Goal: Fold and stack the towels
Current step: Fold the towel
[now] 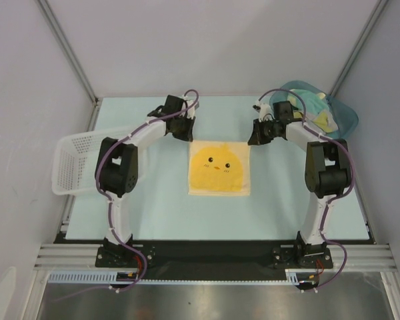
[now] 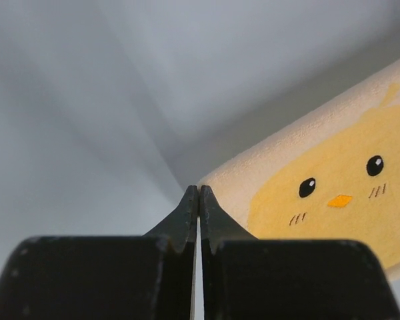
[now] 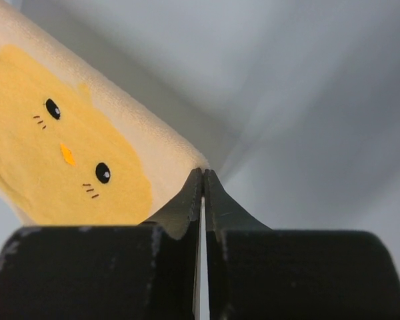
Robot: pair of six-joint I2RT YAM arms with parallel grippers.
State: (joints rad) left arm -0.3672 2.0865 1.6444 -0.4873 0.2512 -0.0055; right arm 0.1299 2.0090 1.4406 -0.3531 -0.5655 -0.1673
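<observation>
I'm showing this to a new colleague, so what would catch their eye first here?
The yellow chick-face towel is face up in the middle, its far edge lifted. The left gripper and right gripper sit shut at its two far corners. A teal tub holding more cloths stands at the far right, and a white mesh basket at the left edge.

Table (image 1: pixel 160 207): pale blue-green top. Chick towel (image 1: pixel 219 168) was at centre, face up, far edge lifted. White basket (image 1: pixel 73 167) sat on the left side, reaching past the table's edge. Teal tub (image 1: pixel 349 119) sat at far right corner.
</observation>
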